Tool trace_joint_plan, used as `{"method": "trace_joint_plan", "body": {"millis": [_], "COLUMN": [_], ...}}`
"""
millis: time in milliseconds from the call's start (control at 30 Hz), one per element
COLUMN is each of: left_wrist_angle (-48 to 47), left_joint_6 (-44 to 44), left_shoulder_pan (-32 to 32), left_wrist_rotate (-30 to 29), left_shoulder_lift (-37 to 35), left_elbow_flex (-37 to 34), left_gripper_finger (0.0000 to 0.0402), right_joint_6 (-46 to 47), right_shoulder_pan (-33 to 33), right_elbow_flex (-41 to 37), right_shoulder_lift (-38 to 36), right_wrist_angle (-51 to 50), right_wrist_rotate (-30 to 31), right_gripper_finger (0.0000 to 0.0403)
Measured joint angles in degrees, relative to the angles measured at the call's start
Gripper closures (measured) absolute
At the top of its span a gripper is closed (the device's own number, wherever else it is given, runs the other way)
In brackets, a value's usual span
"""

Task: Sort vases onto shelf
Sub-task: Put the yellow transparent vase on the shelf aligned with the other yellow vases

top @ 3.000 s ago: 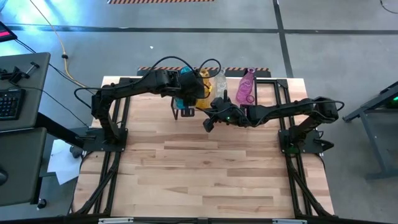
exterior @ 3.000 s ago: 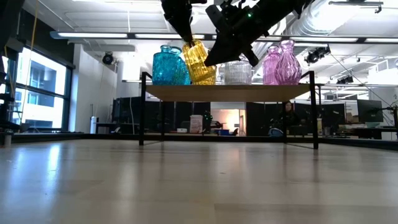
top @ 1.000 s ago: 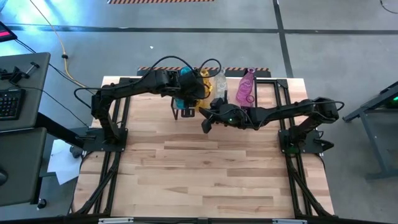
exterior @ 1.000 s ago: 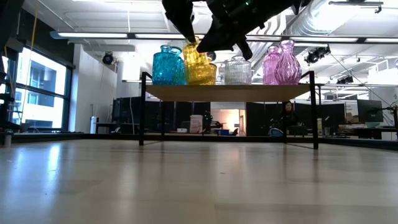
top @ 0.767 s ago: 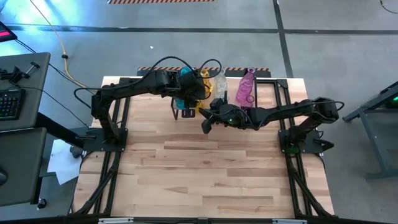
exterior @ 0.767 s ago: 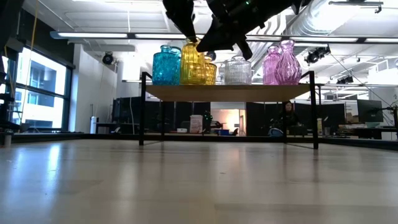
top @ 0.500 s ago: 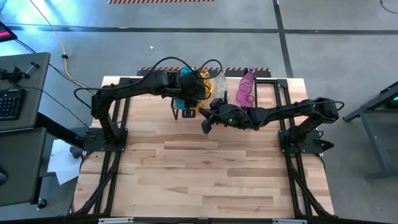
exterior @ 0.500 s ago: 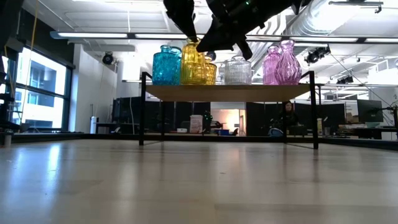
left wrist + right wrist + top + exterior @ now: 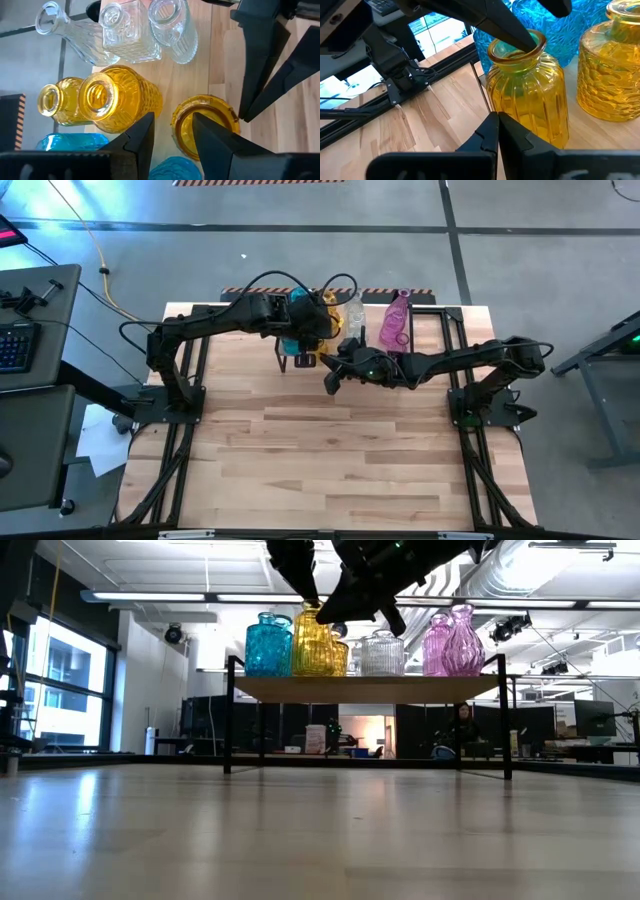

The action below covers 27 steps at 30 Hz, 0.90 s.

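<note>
The shelf [image 9: 365, 688] carries teal [image 9: 268, 645], yellow, clear [image 9: 380, 652] and pink [image 9: 450, 640] vases, all standing on their bases. A ribbed yellow vase [image 9: 527, 95] stands upright near the shelf's near edge. My left gripper [image 9: 172, 132] hangs over it, open. One finger is in the vase's mouth [image 9: 205, 125] and the other is outside the rim. My right gripper [image 9: 497, 122] is shut. It points level at this vase's belly from the table's near right, with its tips [image 9: 322, 618] close beside it. My left gripper comes down slanting from above. One finger [image 9: 520, 37] reaches into the yellow vase's mouth by the rim [image 9: 540, 42]. The gap between the fingers is wider than the rim wall, and I cannot tell whether either touches. My right gripper: I cannot tell whether its shut tips touch the vase's side [image 9: 495, 100].
Two more yellow vases [image 9: 115, 97] and several clear ones [image 9: 130, 30] crowd the shelf behind the ribbed one. Teal vases [image 9: 555, 30] stand right beside it, and pink ones [image 9: 395, 320] stand toward the shelf's right end. Bare wooden tabletop [image 9: 330, 450] lies on the near side.
The ribbed yellow vase has gone from a slight tilt to standing upright on the shelf. Both grippers have stayed almost where they were.
</note>
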Motion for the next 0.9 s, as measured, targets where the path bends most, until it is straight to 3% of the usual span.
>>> {"method": "trace_joint_plan", "body": {"millis": [900], "left_wrist_angle": [-0.7], "left_joint_6": [0.3], "left_shoulder_pan": [-0.5], "left_wrist_rotate": [-0.7], "left_shoulder_lift": [0.0], "left_elbow_flex": [-0.1], "left_gripper_finger": [0.0277], "right_joint_6": [0.1], "right_shoulder_pan": [-0.1], "right_elbow_flex": [-0.1], "right_shoulder_lift": [0.0], "right_wrist_angle": [0.0], "right_wrist_rotate": [4.7], "right_gripper_finger": [0.0403]}}
